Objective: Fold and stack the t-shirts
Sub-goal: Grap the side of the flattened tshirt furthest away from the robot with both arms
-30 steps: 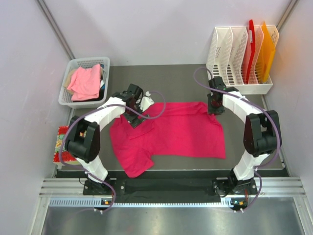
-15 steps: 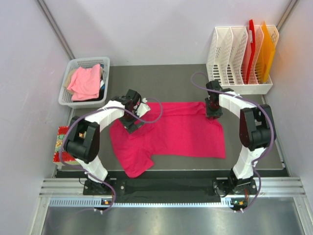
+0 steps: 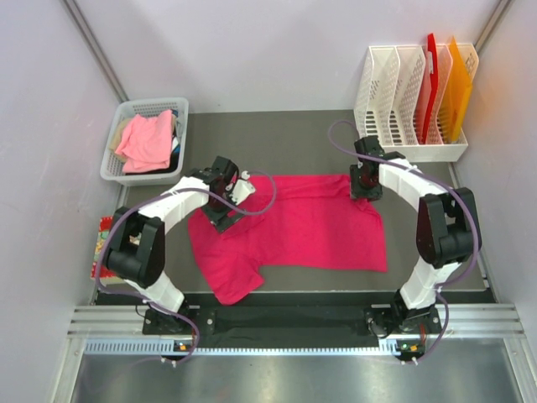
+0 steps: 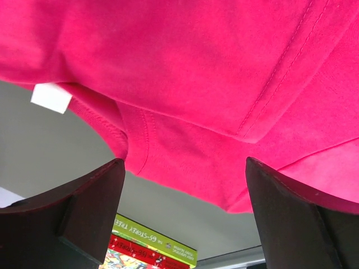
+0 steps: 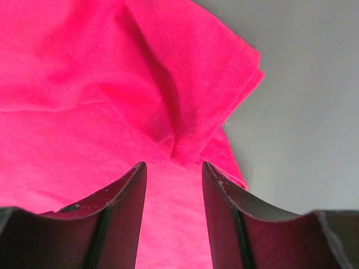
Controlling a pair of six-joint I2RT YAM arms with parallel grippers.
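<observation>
A bright magenta t-shirt [image 3: 302, 227] lies spread on the dark mat, one sleeve hanging toward the near left. My left gripper [image 3: 226, 211] hovers over its left shoulder, by the collar. In the left wrist view the left gripper [image 4: 184, 168] is wide open above the shirt's hem [image 4: 185, 140] and white label [image 4: 50, 98], with nothing between its fingers. My right gripper [image 3: 362, 186] is at the far right corner of the shirt's hem. Seen from its wrist, the right gripper [image 5: 173, 168] stands open over the folded hem corner. A salmon-pink t-shirt [image 3: 147, 138] lies crumpled in the basket.
The white basket [image 3: 113, 164] stands at the far left corner. A white file rack [image 3: 394, 92] with red and orange boards is at the far right. A colourful book [image 3: 105, 243] [image 4: 151, 246] lies off the mat's left edge.
The right gripper's jaws have widened and the hem corner now lies loose beneath them. The left gripper has shifted slightly toward the near side over the shoulder. The shirt's far edge lies as before.
</observation>
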